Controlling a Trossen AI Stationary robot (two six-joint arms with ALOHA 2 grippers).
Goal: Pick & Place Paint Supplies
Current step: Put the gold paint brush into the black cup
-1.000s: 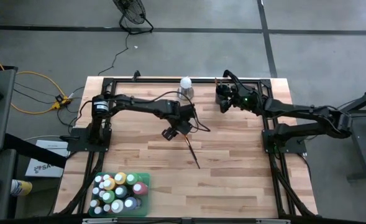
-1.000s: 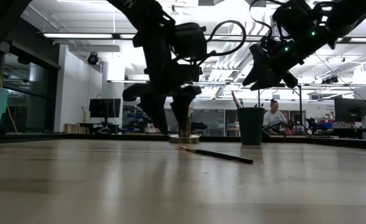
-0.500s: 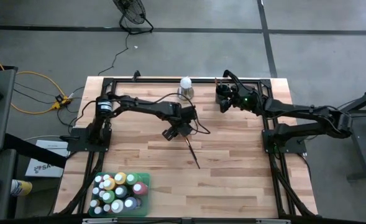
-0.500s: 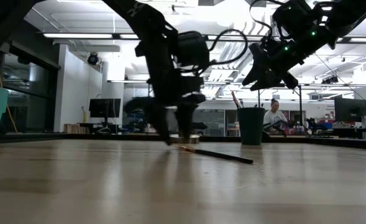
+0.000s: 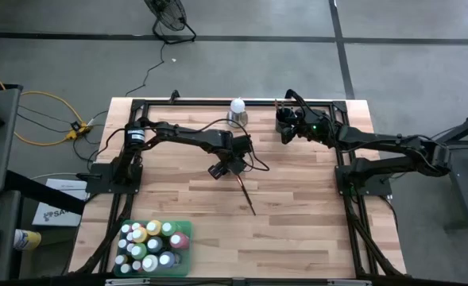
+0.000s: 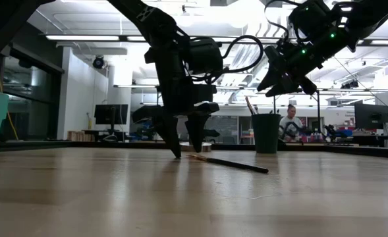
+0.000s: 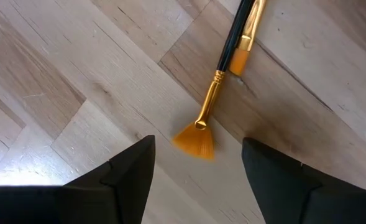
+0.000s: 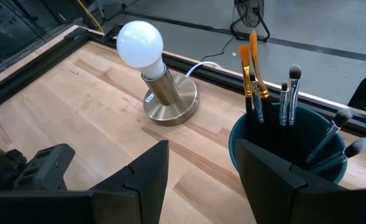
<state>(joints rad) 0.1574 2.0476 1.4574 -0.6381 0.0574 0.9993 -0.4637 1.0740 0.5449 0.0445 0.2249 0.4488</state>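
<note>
The left gripper (image 6: 186, 135) stands low on the wooden table (image 5: 297, 214), its fingers spread on either side of the bristle end of a thin dark brush with orange fan bristles (image 7: 215, 93), which lies flat near the centre with a second, flat-bristled brush right beside it. The right gripper (image 5: 284, 127), also spread and holding nothing, hangs over the dark green cup of brushes (image 8: 288, 158) by the far edge. Small paint bottles (image 5: 152, 242) fill the green tray (image 5: 182, 226) at the near left edge.

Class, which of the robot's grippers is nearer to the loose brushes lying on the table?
Left. The left gripper stands open over the brush, fingers either side of its fan-shaped bristles. The right gripper hangs open at the table's far edge above the dark green cup.
</note>
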